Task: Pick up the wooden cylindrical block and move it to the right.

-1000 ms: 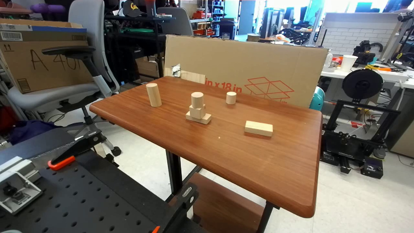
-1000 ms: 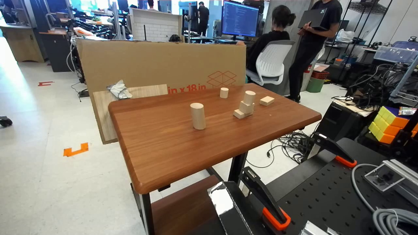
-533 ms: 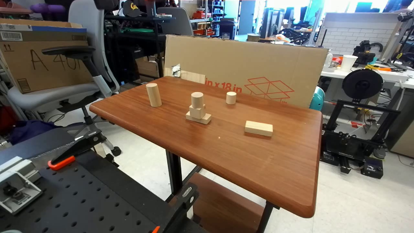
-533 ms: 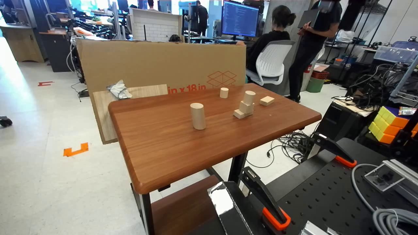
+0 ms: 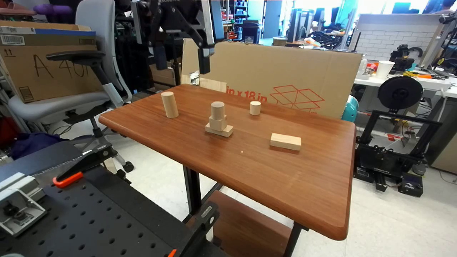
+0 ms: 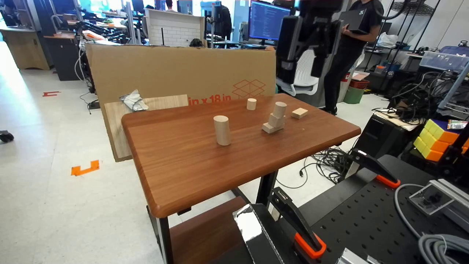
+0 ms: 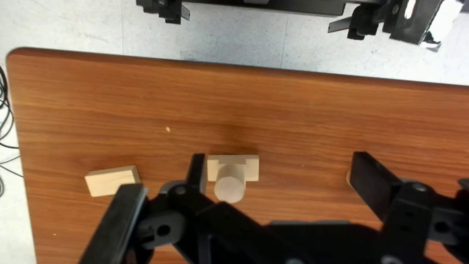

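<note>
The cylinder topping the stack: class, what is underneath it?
Under the cylinder sits a squarish block, then a flat block resting on the table. Where they touch can be seen from the side in both exterior views.

Both exterior views look down over the table (image 5: pixel 285 171) from a bit away, toward the big cardboard sheet (image 5: pixel 271 71) behind it. In an exterior view, the black bench with holes (image 5: pixel 96 217) is at the bottom left. In an exterior view with a white chair (image 6: pixel 306 69) at the back, it is at the bottom right. The wrist view looks down from over the table, with the gripper (image 7: pixel 280 161) very close. All three views share the block stack (image 7: pixel 230 178). In both exterior views the flat block (image 7: pixel 111 180) is right of it; in the wrist view, left.
</note>
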`<act>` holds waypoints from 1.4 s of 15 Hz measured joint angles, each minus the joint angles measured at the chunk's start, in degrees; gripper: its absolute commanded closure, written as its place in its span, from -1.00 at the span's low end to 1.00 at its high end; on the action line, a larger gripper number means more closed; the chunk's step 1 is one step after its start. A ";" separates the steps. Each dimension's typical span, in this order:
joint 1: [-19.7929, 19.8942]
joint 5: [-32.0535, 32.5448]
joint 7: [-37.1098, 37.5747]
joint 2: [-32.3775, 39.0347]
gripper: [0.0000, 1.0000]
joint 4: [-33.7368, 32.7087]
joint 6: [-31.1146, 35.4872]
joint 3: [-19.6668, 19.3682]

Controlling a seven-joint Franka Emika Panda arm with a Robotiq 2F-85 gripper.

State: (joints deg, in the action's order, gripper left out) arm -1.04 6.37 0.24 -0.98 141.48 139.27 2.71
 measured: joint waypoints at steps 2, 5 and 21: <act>-0.97 -0.04 0.00 7.02 -1.00 -5.19 0.52 0.50; -2.57 -0.12 0.03 13.71 -1.00 -10.50 0.55 1.48; -8.94 0.26 3.68 22.06 -1.00 -16.82 0.33 3.47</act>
State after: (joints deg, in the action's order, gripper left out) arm -9.98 6.63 3.92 21.08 124.65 139.60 6.18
